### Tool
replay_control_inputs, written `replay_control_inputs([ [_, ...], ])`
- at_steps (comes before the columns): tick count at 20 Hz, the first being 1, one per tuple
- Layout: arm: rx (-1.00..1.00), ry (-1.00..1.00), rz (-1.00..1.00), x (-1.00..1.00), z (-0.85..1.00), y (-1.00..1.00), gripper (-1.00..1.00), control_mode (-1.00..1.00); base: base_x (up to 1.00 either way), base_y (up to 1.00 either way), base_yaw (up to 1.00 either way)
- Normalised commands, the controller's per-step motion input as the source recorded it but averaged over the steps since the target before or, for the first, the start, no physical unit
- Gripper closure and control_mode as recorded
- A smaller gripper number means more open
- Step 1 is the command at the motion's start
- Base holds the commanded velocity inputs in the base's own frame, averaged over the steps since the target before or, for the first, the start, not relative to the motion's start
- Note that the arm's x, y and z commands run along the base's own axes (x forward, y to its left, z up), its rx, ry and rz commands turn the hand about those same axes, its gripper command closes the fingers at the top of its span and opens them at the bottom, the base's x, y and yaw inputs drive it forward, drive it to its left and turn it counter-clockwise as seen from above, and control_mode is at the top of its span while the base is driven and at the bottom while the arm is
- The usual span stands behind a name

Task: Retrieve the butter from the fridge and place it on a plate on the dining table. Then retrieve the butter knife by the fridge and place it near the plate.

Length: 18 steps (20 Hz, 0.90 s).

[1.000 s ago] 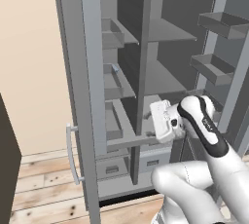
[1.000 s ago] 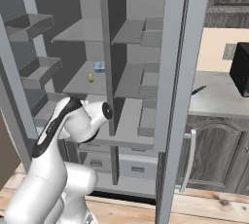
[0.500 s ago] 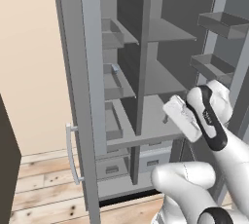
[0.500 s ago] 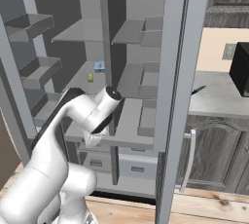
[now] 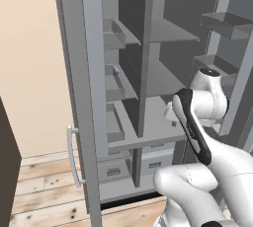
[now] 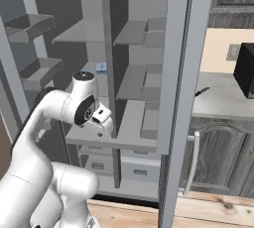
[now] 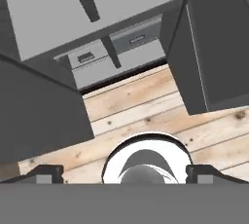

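The fridge (image 6: 131, 81) stands with both doors swung wide and its grey shelves and drawers (image 7: 104, 52) showing. On a middle shelf left of the divider sits a small pale, blue-tinged block (image 6: 100, 67), too small to tell whether it is the butter. My gripper (image 6: 103, 119) hangs in front of the lower left shelf, pointing down at the wooden floor. It is open, with both tips far apart and nothing between them (image 7: 124, 174). The butter knife (image 6: 201, 92) lies slim and dark on the counter right of the fridge. The plate and dining table are out of view.
The right fridge door (image 6: 174, 103) juts out on one side of the arm, and the left door's bins (image 6: 34, 24) stand on the other side. A black box (image 6: 246, 68) sits on the grey counter (image 6: 223, 98) above wood-grain cabinets. A beige wall (image 5: 29, 63) flanks the fridge.
The arm has risen and swung closer to the fridge's lower shelf, and the hand has turned downward. The jaws have stayed open.
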Motion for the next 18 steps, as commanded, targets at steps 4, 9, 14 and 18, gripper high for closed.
replay_control_inputs([
  [4,-0.42,-0.11,0.63,-0.36,0.0,0.32,-1.0,-1.0,0.0,0.0,0.0],
  [9,-0.29,-0.02,0.2,-0.12,0.0,0.41,-1.0,-1.0,0.0,0.0,0.0],
  [14,0.03,0.03,0.0,0.0,-0.17,0.0,-1.0,-1.0,0.0,0.0,0.0],
  [18,0.18,0.0,0.0,0.0,-0.07,0.01,-1.0,-1.0,0.0,0.0,0.0],
])
